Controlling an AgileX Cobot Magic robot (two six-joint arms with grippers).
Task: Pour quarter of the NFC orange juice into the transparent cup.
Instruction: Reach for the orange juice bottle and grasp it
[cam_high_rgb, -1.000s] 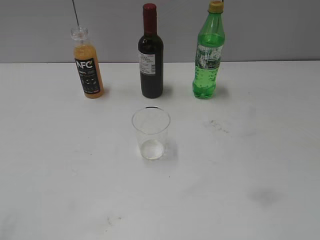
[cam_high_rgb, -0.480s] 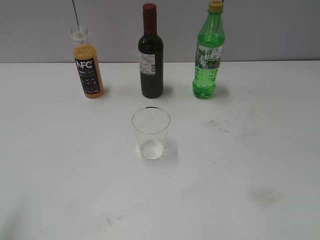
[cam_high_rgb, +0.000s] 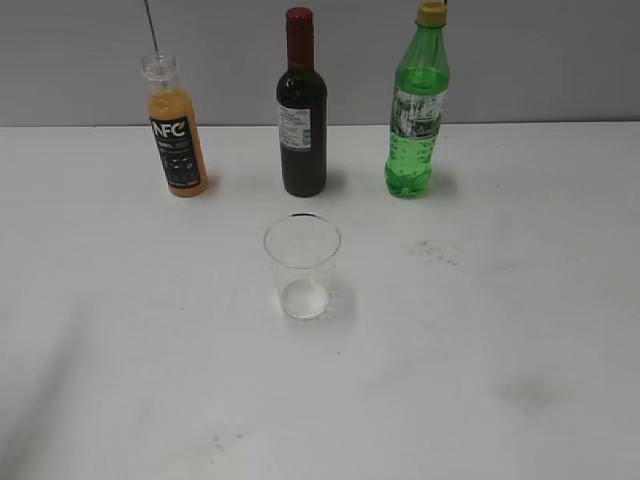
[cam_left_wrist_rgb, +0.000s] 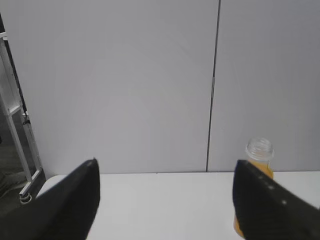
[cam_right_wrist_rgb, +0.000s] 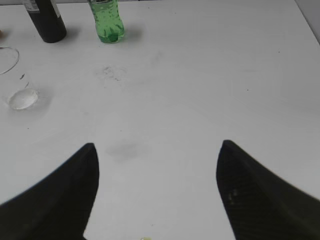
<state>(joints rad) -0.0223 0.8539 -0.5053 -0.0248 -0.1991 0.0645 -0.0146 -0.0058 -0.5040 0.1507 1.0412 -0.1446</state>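
Note:
The NFC orange juice bottle (cam_high_rgb: 175, 135) stands uncapped at the back left of the white table, upright, black label facing me. It also shows in the left wrist view (cam_left_wrist_rgb: 257, 165), partly behind the right jaw. The transparent cup (cam_high_rgb: 301, 265) stands empty in the middle of the table; its edge shows in the right wrist view (cam_right_wrist_rgb: 12, 75). My left gripper (cam_left_wrist_rgb: 165, 170) is open and empty, high over the table, with the bottle ahead to its right. My right gripper (cam_right_wrist_rgb: 157, 150) is open and empty above bare table. Neither gripper shows in the exterior view.
A dark wine bottle (cam_high_rgb: 301, 110) stands at the back centre and a green soda bottle (cam_high_rgb: 417, 105) at the back right; both show in the right wrist view, wine bottle (cam_right_wrist_rgb: 46, 20) and soda bottle (cam_right_wrist_rgb: 106, 20). A grey wall runs behind the table.
The bottles and cup have not moved. A faint shadow at the lower left of the table has grown and crept up the left side.

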